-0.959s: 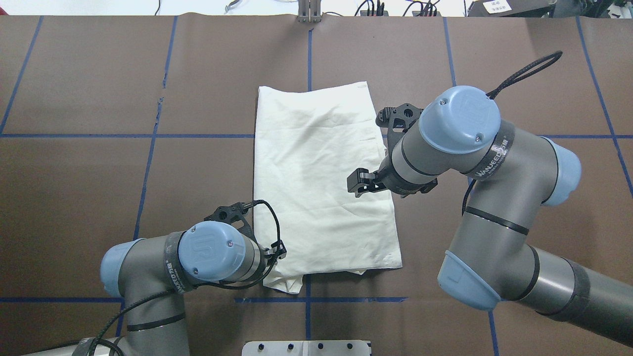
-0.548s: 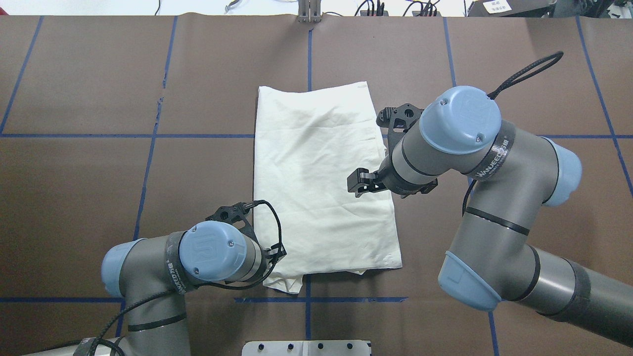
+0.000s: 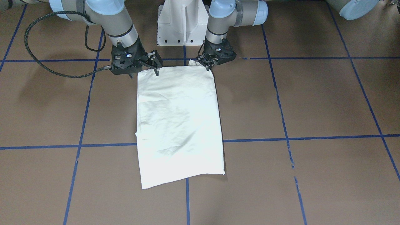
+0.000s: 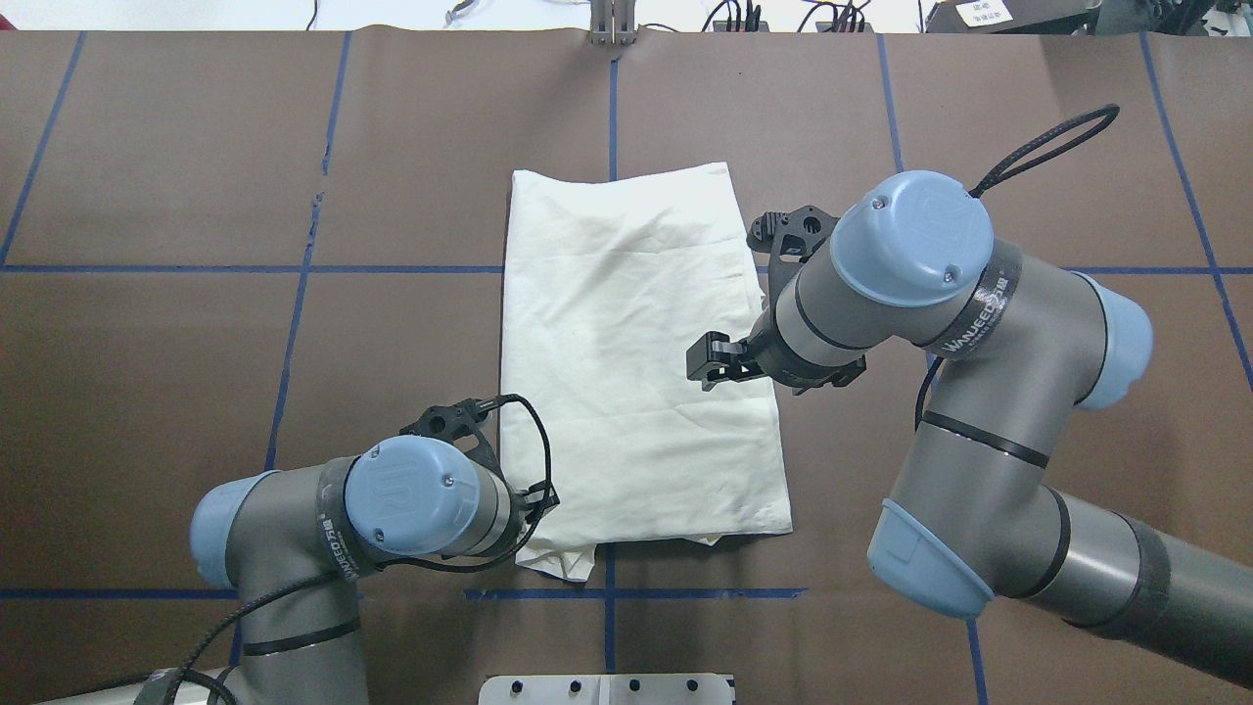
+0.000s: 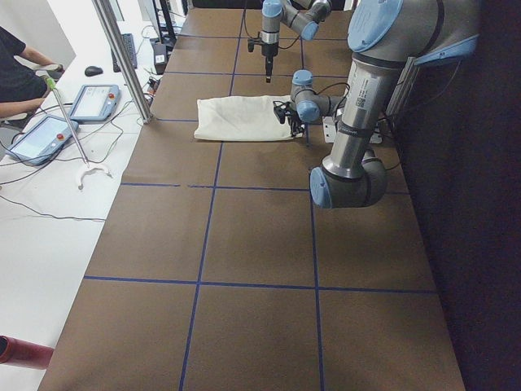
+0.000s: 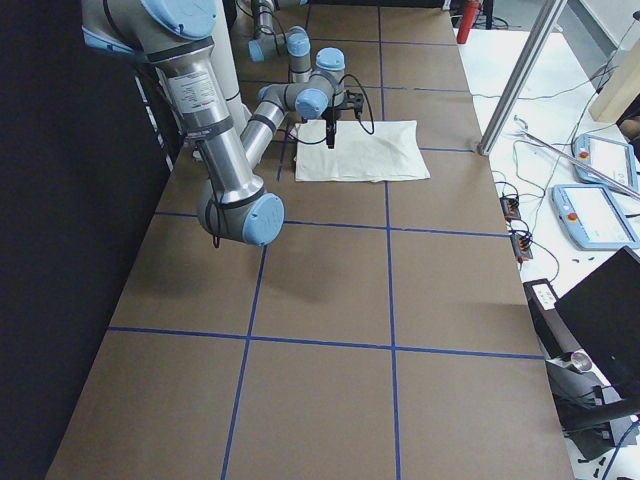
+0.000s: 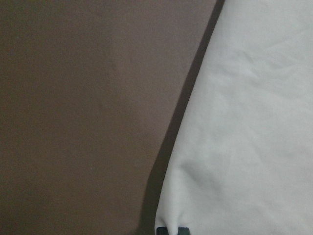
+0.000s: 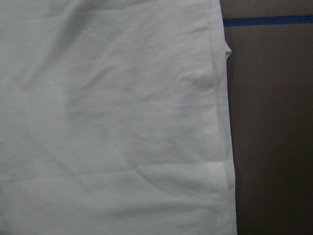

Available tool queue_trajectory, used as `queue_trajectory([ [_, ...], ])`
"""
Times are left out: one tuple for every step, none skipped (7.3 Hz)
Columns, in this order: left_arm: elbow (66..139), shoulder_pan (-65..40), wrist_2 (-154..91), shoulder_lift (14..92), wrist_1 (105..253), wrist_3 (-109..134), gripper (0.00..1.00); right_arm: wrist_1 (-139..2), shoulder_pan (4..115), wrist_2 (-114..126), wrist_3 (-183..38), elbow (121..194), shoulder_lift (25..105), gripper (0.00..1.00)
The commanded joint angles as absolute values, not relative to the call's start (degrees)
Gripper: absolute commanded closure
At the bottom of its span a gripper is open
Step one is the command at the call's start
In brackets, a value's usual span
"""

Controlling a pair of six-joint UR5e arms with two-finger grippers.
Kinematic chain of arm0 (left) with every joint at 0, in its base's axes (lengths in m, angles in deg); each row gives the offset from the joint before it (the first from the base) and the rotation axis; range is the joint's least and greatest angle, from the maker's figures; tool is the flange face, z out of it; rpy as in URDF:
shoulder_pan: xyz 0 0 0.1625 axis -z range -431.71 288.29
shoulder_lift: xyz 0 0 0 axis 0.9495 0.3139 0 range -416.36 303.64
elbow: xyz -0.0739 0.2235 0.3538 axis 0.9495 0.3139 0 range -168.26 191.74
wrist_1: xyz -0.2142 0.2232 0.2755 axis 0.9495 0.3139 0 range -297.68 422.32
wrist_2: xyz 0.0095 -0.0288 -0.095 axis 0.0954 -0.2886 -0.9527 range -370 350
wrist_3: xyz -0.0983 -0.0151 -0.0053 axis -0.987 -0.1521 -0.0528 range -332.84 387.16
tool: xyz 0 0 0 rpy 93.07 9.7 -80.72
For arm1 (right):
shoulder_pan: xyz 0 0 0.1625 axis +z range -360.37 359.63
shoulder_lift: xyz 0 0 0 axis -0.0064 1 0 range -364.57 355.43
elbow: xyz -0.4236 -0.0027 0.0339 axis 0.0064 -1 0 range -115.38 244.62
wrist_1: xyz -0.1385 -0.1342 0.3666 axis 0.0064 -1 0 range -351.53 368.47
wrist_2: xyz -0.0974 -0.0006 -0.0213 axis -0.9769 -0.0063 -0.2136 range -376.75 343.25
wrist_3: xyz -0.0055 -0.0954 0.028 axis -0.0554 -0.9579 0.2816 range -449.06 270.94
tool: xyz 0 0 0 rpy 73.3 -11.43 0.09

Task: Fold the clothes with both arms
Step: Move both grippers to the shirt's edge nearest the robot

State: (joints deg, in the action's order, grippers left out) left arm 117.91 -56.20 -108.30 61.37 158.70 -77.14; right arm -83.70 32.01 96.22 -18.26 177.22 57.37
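- L gripper: fingers pinched together on the shirt's near-left corner, low at the table. L wrist cam shows cloth running right down to the dark fingertips at the bottom edge.
- R gripper: pointing down over the shirt's right edge, approx. halfway along its length. It's spread wide open. It looks raised off the cloth. R wrist cam shows mostly flat cloth, with the hemmed edge, bare table and a bit of blue tape.
- Shirt: at mid-table, folded to a long rectangle w/ the plain cream side up and the long axis running away from the robot. It lies mostly flat w/ shallow creases. A small flap pokes out past the near edge, beside the L gripper.
- L arm: bent low at the near-left of the shirt, wrist over the corner.
- R arm: comes in from the near right, elbow high, wrist tipped toward the shirt.
- Table: brown cover w/ a grid of blue tape lines; the shirt straddles the centre line.
- White base sits just behind the near edge of the shirt.
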Motion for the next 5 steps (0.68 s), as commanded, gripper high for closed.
queue_trajectory([
  [122.5,-56.1,-108.4,59.6,157.1,-74.1,1.0,-82.0,28.4,95.2,-7.7,177.3,57.4,0.0],
  [123.5,-56.1,-108.5,59.6,157.1,-73.7,1.0,-82.0,24.2,91.6,0.8,177.4,57.3,0.0],
  [123.6,-56.1,-109.4,59.7,157.1,-73.6,1.0,-82.0,19.9,87.5,10.0,177.0,57.2,0.0],
  [123.7,-56.2,-109.4,60.0,157.1,-73.6,1.0,-81.9,16.7,83.5,17.4,176.8,57.2,0.0],
  [123.7,-56.4,-109.4,60.1,157.1,-73.6,1.0,-81.9,14.8,80.7,21.8,176.3,57.3,0.0],
])
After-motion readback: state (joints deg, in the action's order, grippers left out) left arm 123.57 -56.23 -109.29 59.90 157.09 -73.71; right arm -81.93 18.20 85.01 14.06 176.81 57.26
